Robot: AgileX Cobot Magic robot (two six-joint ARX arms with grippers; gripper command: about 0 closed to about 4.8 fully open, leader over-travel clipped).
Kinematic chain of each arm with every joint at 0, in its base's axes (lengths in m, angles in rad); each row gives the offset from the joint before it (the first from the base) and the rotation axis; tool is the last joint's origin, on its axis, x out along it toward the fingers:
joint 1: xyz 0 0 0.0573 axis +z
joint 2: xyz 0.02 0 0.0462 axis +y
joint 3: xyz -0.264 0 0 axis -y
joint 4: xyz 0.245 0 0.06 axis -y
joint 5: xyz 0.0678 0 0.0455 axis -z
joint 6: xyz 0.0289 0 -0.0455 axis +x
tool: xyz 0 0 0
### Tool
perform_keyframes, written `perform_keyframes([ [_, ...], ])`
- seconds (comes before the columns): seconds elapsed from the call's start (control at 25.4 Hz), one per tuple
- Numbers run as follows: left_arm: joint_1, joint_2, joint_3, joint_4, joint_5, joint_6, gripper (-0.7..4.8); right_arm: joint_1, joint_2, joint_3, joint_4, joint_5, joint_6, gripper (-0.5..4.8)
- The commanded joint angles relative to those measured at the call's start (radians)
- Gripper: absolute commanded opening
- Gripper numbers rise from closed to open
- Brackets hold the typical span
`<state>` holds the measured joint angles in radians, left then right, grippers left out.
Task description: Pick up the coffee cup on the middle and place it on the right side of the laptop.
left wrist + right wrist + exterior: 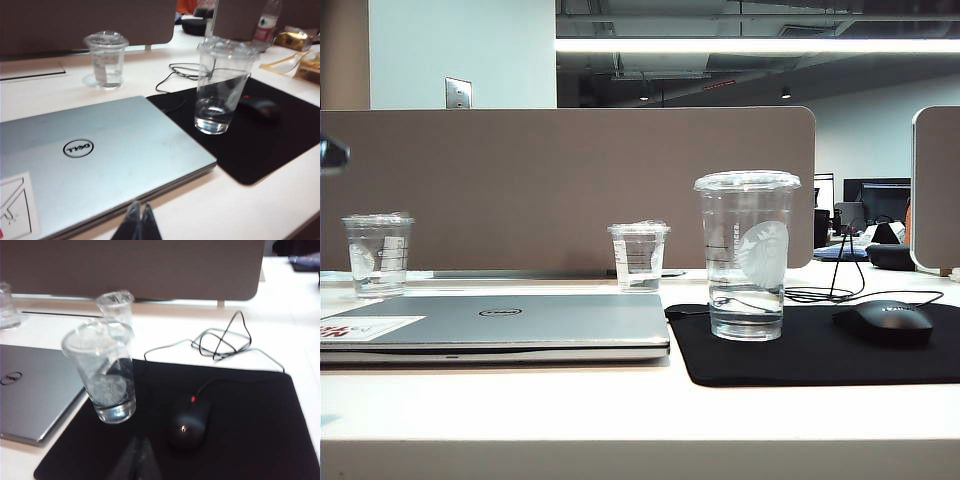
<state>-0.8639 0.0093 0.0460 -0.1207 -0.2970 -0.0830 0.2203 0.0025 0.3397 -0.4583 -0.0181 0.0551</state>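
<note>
Coffee cup (747, 255) stands on mousepad (820, 350) beside laptop (495, 325); left claw (138, 220) and right claw (137, 455) clenched, empty.

Open-plan office; desk divider panel (570, 185), closed laptop (500, 325), mouse (883, 322) on black mousepad (800, 355), monitors behind

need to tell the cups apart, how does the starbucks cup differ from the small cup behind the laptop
The Starbucks cup is much taller and wider than the small cup. The Starbucks cup bears a round white siren logo; the small cup shows only printed lines. The Starbucks cup stands on the black mat, right of the laptop; the small cup stands on the bare table. Both are clear, lidded and upright.
</note>
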Motion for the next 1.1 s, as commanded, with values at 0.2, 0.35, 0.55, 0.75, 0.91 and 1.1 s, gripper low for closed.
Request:
perform_keyframes([
  [0.2,0.027,-0.003,-0.04,0.037,-0.051,0.004,-0.06,0.0,-0.003,-0.056,0.089,0.002,0.023,-0.01],
  [0.35,0.18,-0.003,-0.04,0.057,-0.039,0.005,-0.06,0.0,-0.003,-0.143,0.227,0.024,0.018,-0.01],
  [0.55,0.343,-0.003,-0.04,0.083,-0.009,0.003,-0.06,0.0,-0.003,-0.236,0.343,0.023,-0.002,-0.01],
  [0.75,0.494,-0.002,-0.04,0.049,0.02,-0.003,-0.06,-0.001,-0.003,-0.32,0.397,0.024,-0.068,-0.01],
  [0.91,0.587,-0.001,-0.04,0.044,0.037,-0.03,-0.06,0.0,0.0,-0.338,0.373,0.039,-0.094,-0.01],
  [1.1,0.62,-0.001,-0.04,0.05,0.048,-0.03,-0.06,-0.003,-0.001,-0.338,0.384,0.045,-0.104,-0.01],
])
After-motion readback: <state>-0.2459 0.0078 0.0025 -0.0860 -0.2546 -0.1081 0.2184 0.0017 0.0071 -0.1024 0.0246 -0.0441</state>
